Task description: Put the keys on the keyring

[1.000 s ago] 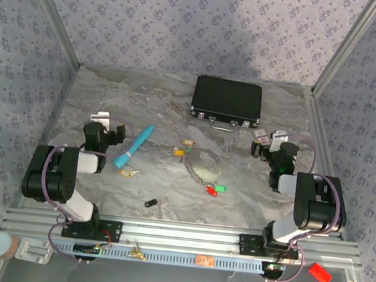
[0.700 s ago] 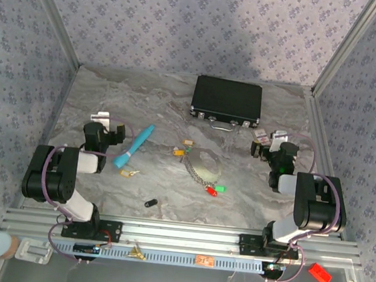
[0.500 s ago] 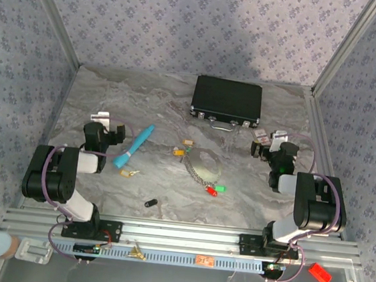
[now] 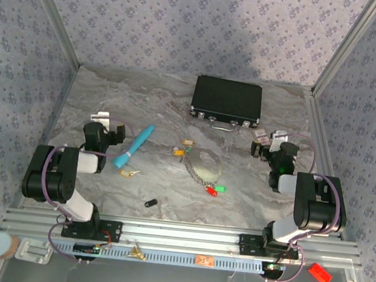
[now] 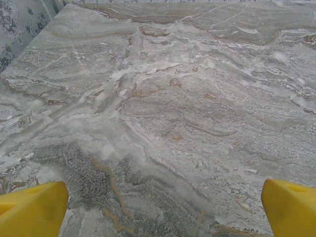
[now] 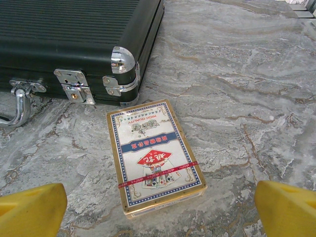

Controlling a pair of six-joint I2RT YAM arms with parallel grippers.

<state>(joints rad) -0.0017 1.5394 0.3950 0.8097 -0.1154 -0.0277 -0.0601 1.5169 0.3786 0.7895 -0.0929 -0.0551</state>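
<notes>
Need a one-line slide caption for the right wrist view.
Open right gripper facing a card deck beside the black case on the marble table.

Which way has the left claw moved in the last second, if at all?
No. The left claw keeps the same gap to the teal tube, seen from above.

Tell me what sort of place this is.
Probably a robot test booth, not a home: a left arm and right arm bolted to an aluminium rail, patterned backdrop walls, and a marble-print table.
</notes>
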